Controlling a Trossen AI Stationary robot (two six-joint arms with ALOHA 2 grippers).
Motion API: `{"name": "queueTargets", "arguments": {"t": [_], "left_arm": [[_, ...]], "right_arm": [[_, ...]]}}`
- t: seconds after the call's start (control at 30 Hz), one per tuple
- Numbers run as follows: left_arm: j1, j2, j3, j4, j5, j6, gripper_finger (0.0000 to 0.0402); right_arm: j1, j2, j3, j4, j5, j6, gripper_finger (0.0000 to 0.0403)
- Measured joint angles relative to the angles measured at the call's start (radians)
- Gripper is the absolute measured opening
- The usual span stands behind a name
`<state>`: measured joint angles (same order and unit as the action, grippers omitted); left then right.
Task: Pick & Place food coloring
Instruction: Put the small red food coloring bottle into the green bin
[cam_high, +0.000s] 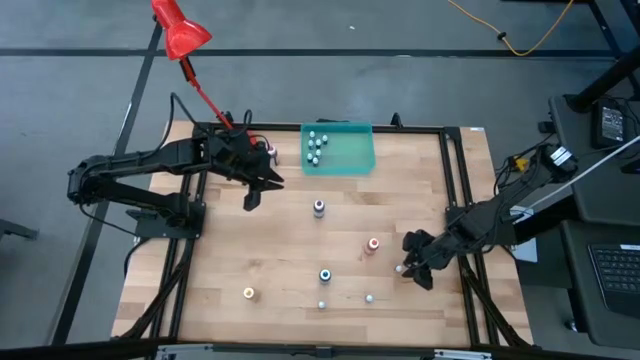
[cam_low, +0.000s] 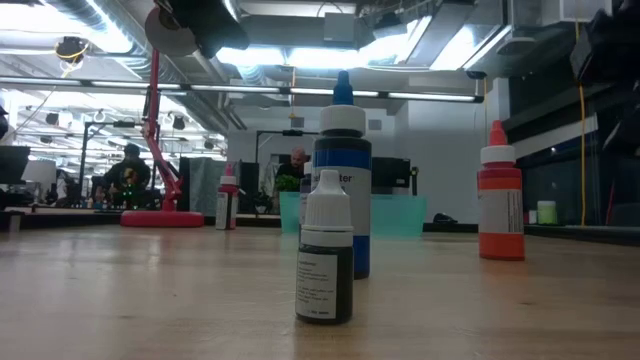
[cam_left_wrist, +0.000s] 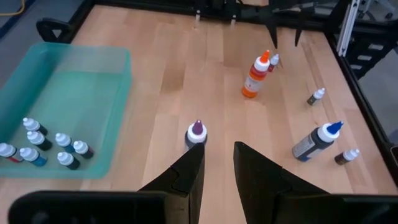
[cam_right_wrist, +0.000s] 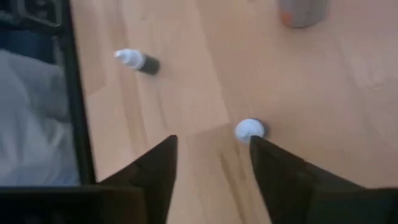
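**Several bottles collected, several still on the table**

Progress: a cluster of small bottles (cam_high: 316, 146) already lies in the left part of the teal tray (cam_high: 352, 160) at the far side of the table (cam_high: 290, 255). The left wrist view shows about seven there.

Remaining: at least seven bottles stand loose on the wood. These include a purple-capped bottle (cam_high: 319, 207) near the tray, an orange bottle (cam_high: 373, 244), a blue bottle (cam_high: 325, 275), a yellow bottle (cam_high: 248, 293), and small white-capped ones (cam_high: 369, 298) toward the near edge.

Right gripper (cam_right_wrist: 211, 152): positioned at the right side of the table, jaws parted and empty, with one small white-capped bottle (cam_right_wrist: 250, 129) just ahead of its fingertips. Judgement: this bottle is the next pick.

Left gripper (cam_left_wrist: 217, 163): hovers near the tray, to the left of the purple-capped bottle, jaws narrowly apart, holding nothing.

Judgement: roughly half complete.
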<state>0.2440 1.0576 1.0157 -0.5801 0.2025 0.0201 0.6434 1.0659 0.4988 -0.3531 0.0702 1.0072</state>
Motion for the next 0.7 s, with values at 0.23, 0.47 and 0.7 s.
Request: {"name": "queueTargets", "arguments": {"t": [0.23,0.47,0.7], "left_arm": [[0.0,0.0,0.0,-0.01,0.001,0.019,0.0082],[0.0,0.0,0.0,-0.011,0.001,0.027,0.0082],[0.0,0.0,0.0,-0.016,0.001,0.027,0.0082]], "right_arm": [[0.0,0.06,0.0,-0.031,0.041,0.062,0.0282],[0.0,0.164,0.0,0.006,0.018,0.057,0.0277],[-0.01,0.238,0.0,0.009,0.025,0.061,0.0262]]}}
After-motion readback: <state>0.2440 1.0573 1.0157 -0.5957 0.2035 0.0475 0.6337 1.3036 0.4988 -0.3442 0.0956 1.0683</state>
